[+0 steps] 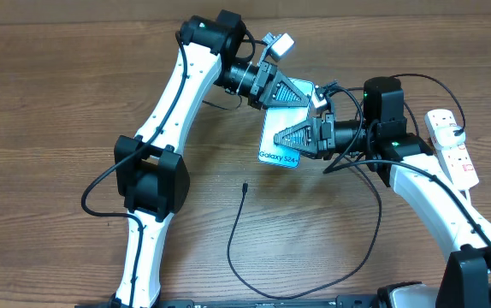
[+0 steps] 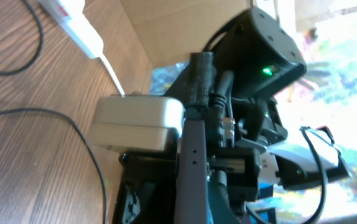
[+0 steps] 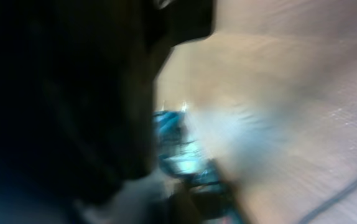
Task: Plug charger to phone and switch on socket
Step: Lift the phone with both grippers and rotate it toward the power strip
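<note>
The phone (image 1: 271, 147) sits just right of centre in the overhead view, screen up and bright teal, sandwiched between the two arms. The left gripper (image 1: 295, 94) is at its upper end, and the right gripper (image 1: 290, 137) comes in from the right across the screen. The right pair of fingers is actually clamped on the phone, holding it up off the table. From above it's impossible to tell whether the left pair is actually clamped on it or just parked against it, and both wrist views are too blurry or blocked to settle that.

The charger (image 1: 232, 244) is the fiddly bit. It's a thin black cable lying loose on the table (image 1: 57, 103) in a big loop across the lower middle of the frame. Its connector tip (image 1: 244, 186) points up, below and left of the phone and apart from it. It looks light and floppy, so grabbing it mid-cable would probably let the end droop and twist. The best bet is likely a pinch right behind the tip, where it's stiffest, so it can be aimed at the port. The phone looks slick and glassy, so holding its long edges seems safer than pressing on the screen.

The socket (image 1: 452, 147) is at the far right edge. It looks rigid and should only need a poke on a switch.
</note>
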You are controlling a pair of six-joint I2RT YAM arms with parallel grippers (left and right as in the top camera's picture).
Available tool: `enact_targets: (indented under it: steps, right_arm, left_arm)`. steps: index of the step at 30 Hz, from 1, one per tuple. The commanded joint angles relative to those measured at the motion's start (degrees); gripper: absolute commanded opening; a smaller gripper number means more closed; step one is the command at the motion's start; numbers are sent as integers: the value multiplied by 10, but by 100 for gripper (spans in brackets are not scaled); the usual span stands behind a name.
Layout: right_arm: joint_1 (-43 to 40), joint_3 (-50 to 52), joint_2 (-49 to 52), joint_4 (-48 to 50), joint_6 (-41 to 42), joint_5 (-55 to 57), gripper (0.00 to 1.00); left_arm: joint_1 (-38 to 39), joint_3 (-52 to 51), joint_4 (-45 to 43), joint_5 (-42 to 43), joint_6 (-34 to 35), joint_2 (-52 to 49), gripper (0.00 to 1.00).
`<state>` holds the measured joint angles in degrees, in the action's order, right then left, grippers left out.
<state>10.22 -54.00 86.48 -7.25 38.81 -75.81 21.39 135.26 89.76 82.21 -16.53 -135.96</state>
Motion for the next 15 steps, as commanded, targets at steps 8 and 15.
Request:
enact_targets:
  steps: [8,15]
  right_arm:
    - [-16,4,4,45,30,51,4]
    - [-18,4,4,87,69,91,4]
  left_arm:
    - [6,18,2,42,14,16,39]
    - [9,18,2,44,14,16,38]
